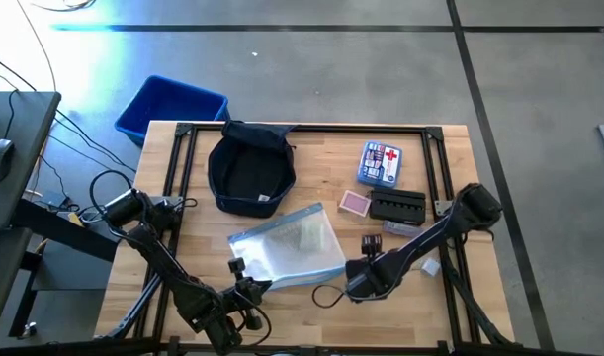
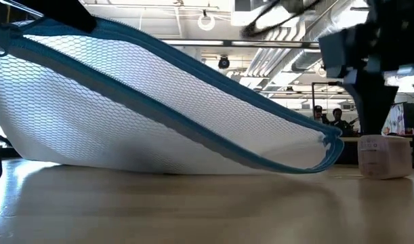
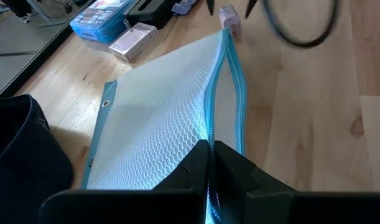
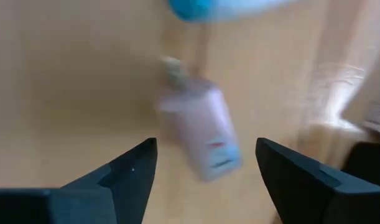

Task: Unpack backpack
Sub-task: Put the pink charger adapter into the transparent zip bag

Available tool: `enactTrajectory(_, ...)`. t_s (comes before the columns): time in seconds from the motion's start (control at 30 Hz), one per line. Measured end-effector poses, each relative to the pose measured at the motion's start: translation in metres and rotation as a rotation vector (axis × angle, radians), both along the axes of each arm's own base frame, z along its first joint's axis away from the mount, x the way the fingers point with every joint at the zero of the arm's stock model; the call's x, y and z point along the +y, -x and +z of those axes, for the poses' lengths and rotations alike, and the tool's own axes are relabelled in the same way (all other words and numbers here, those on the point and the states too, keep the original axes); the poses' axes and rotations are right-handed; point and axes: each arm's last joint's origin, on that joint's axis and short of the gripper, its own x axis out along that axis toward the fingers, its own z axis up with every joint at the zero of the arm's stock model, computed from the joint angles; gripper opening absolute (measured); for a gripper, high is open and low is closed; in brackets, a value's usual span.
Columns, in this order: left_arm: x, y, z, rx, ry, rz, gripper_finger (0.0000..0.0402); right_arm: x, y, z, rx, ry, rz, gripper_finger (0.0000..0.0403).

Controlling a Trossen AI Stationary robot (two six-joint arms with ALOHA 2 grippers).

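High view shows the backpack (image 1: pixel 250 173) nearly emptied — left gripper (image 1: pixel 240 294) pinches the mesh pouch (image 1: pixel 287 247), right gripper (image 1: pixel 366 259) spread over a small bottle (image 4: pixel 199 134).

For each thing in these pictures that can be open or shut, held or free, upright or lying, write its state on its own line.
backpack: lying open, mouth up, free
mesh zip pouch: held up and gaping open, one edge pinched
left gripper: shut on the pouch's zipper edge
right gripper: open, holding nothing
small pale bottle: lying on the table, free
blue bin: off the table, upright
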Motion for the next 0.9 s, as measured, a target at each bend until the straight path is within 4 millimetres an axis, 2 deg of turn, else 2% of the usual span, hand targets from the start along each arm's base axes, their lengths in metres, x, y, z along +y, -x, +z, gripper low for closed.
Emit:
enactTrajectory(0.2, 0.001, -0.001, 0.000, 0.002, 0.001, 0.005, 0.0000, -0.002, -0.007, -0.007, -0.059, -0.050, 0.026, 0.0193)
enactTrajectory(0.3, 0.002, -0.002, 0.000, 0.007, 0.006, 0.005, 0.0000, 0.002, -0.012, -0.007, -0.090, -0.099, 0.039, 0.0145)
enactTrajectory(0.4, 0.002, -0.002, 0.000, 0.010, 0.008, 0.003, 0.0000, 0.004, -0.013, -0.005, -0.112, -0.121, -0.035, 0.0090)
enactTrajectory(0.47, 0.002, -0.002, 0.000, 0.010, 0.008, 0.003, 0.0000, 0.009, -0.012, -0.001, -0.124, -0.135, -0.097, 0.0090)
enactTrajectory(0.6, 0.002, -0.002, 0.000, 0.011, 0.008, 0.003, 0.0000, 0.040, -0.008, 0.015, -0.210, -0.186, -0.091, 0.0090)
enactTrajectory(0.7, 0.002, -0.002, 0.000, 0.009, 0.008, 0.004, 0.0000, 0.069, -0.005, 0.029, -0.349, -0.209, -0.064, 0.0090)
enactTrajectory(0.8, 0.002, -0.002, 0.000, -0.001, 0.005, 0.007, 0.0000, 0.098, -0.010, 0.039, -0.551, -0.193, -0.009, 0.0090)
enactTrajectory(0.9, 0.001, -0.003, 0.001, -0.023, 0.009, 0.012, 0.0000, 0.121, -0.024, 0.034, -0.659, -0.119, 0.076, 0.0090)
